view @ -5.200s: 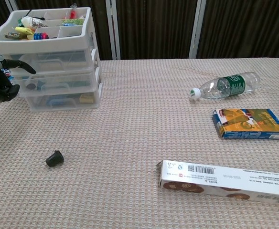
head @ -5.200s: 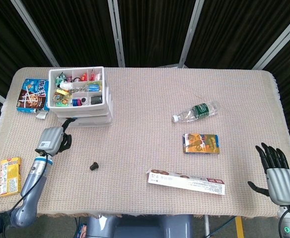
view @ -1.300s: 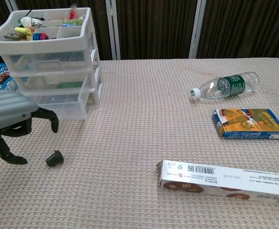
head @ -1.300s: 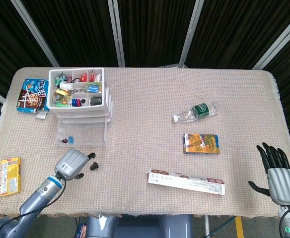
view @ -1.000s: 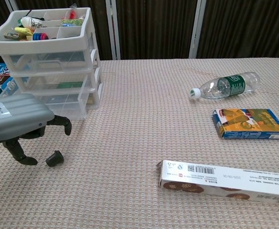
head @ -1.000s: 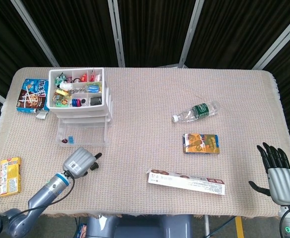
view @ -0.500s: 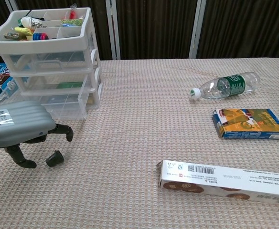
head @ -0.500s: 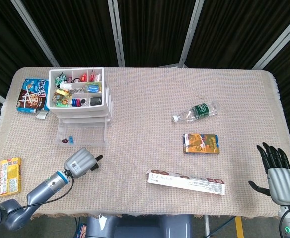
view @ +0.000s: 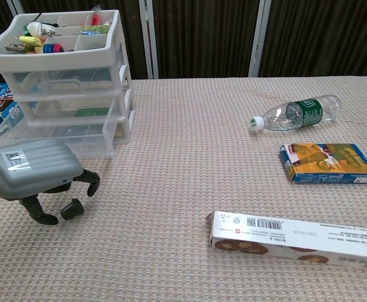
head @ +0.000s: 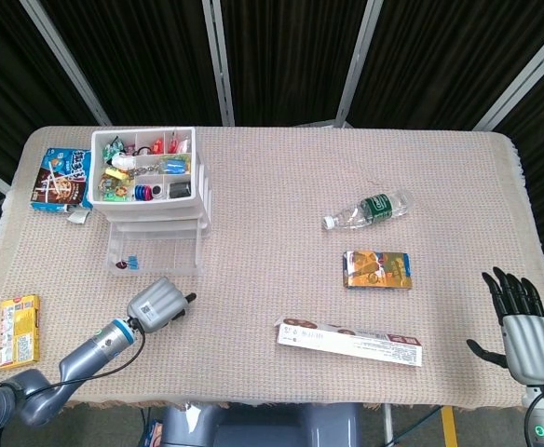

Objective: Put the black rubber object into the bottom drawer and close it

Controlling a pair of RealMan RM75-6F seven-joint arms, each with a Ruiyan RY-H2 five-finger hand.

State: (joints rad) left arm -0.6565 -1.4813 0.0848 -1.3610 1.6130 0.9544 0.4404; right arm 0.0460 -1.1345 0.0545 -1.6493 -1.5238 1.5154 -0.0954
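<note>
The black rubber object [view: 71,209] lies on the tablecloth in front of the white drawer unit [view: 61,50]. My left hand [view: 36,170] hovers over it with the thumb on its left and the fingers [view: 90,182] arched just above and to its right; no touch shows. In the head view the left hand [head: 157,304] covers the object. The clear middle drawer [head: 153,251] is pulled out toward me and holds a few small items. My right hand [head: 523,328] hangs open at the table's near right corner, fingers spread.
A plastic bottle [head: 367,209] lies right of centre, with a small snack box [head: 377,270] below it and a long biscuit box [head: 349,342] near the front edge. A yellow packet [head: 18,330] and a cookie bag [head: 60,179] sit at the left.
The middle drawer, shut five seconds ago, now stands pulled out. My left hand has moved right and lower until it brackets the black object. The right hand has not moved.
</note>
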